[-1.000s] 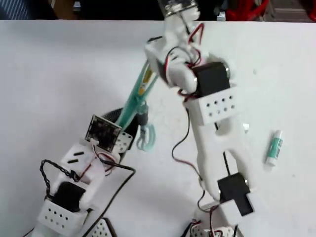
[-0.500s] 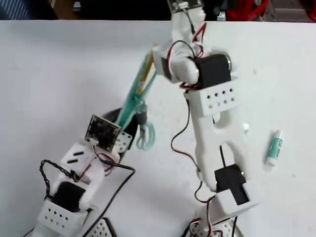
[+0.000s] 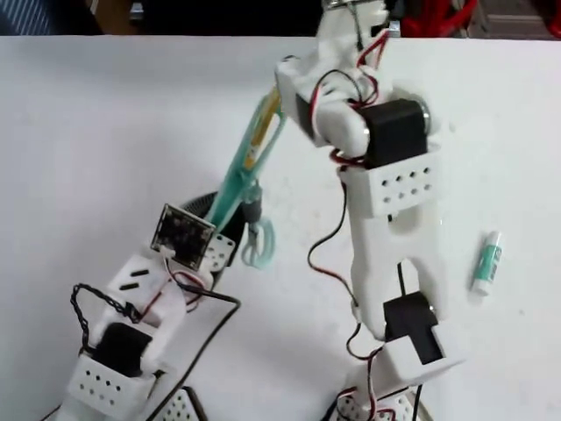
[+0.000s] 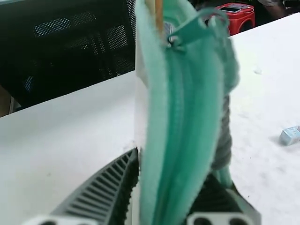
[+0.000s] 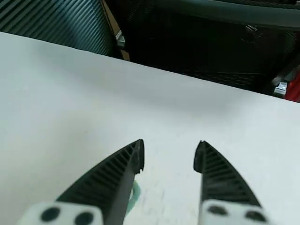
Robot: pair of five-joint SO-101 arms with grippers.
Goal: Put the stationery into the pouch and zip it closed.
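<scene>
A teal zip pouch [image 3: 247, 160] stands on edge, slanting up across the table's middle. My left gripper [image 3: 223, 217] is shut on its lower end. In the left wrist view the pouch [image 4: 183, 117] rises between the two fingers, its zipper pull [image 4: 176, 40] is near the top, and a yellow pencil tip [image 4: 159, 14] pokes out above. A grey cord and teal loop [image 3: 259, 239] hang by the gripper. My right gripper [image 5: 168, 157] is open and holds nothing, over bare table by the pouch's upper end. A small white-and-green glue stick [image 3: 486, 261] lies far right.
The right arm [image 3: 390, 175] spans the middle of the table from front to back. The table's far edge [image 3: 175, 37] borders dark chairs. The glue stick [image 4: 290, 135] lies on open white table to the right of both arms.
The right arm's wrist has swung to the right and slightly toward the far edge, away from the pouch's top. The left arm and pouch have stayed put.
</scene>
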